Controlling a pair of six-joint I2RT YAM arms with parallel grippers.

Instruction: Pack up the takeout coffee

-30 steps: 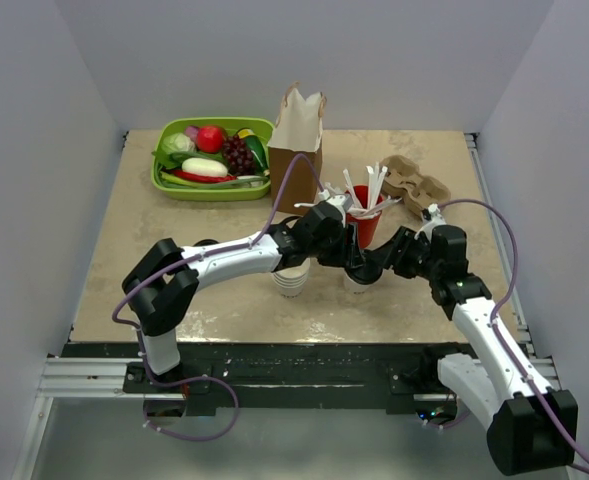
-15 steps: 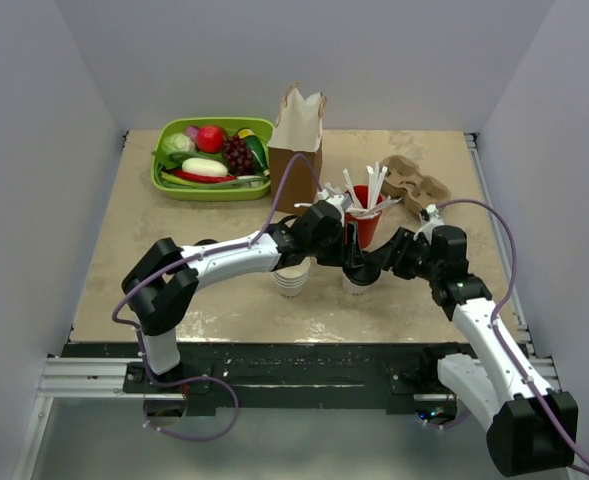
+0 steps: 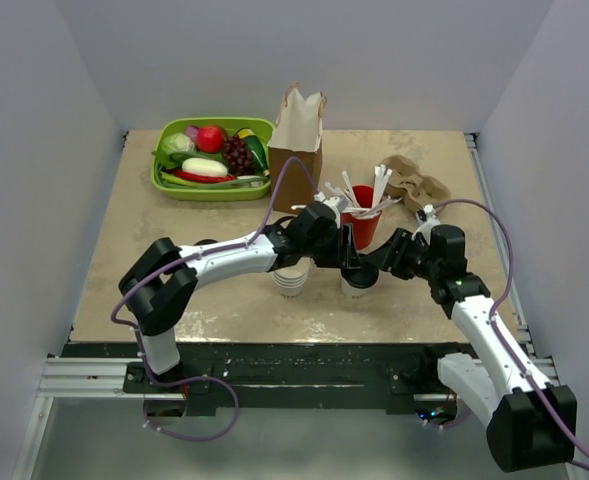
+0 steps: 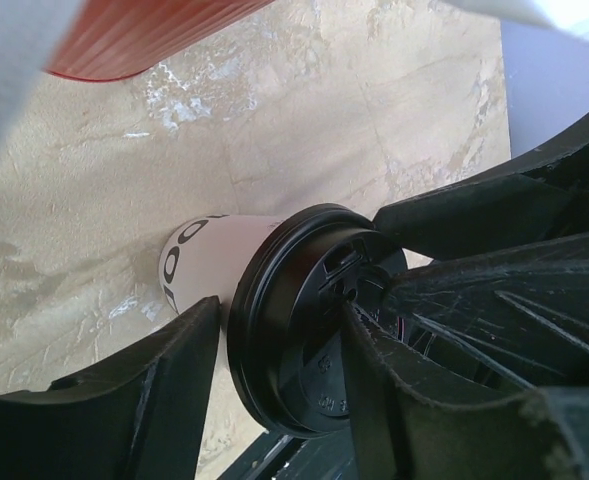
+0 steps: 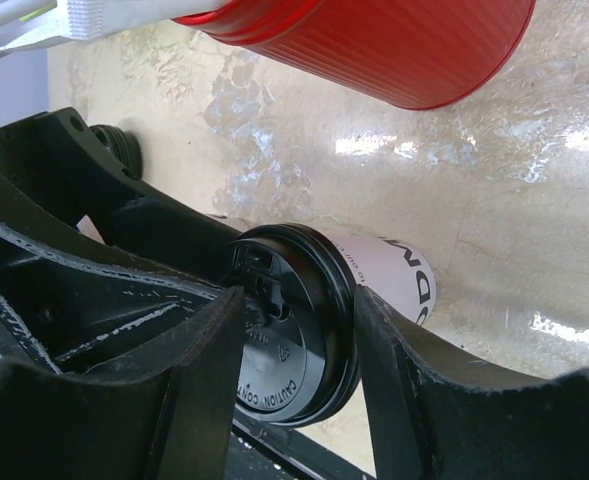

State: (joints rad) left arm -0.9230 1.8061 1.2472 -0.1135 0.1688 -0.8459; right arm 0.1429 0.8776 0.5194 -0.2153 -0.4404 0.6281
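Coffee (image 5: pixel 389 265) is sitting on the surface (image 3: pixel 174 260) beside the red cup (image 5: pixel 374 50), probably light and crushable. The right claw (image 5: pixel 299 300) is pinching its lid (image 5: pixel 294 345). The left claw (image 4: pixel 284 320) is straddling the same rim, and whether it is gripping cannot be told. The stiff rim looks the safest hold.

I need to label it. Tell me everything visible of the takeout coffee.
The takeout coffee is a small white paper cup with black lettering on its side, capped by a round black plastic sip lid that looks seated. It stands on the beige table near the red cup. The left gripper and right gripper both clasp its lid rim from opposite sides.
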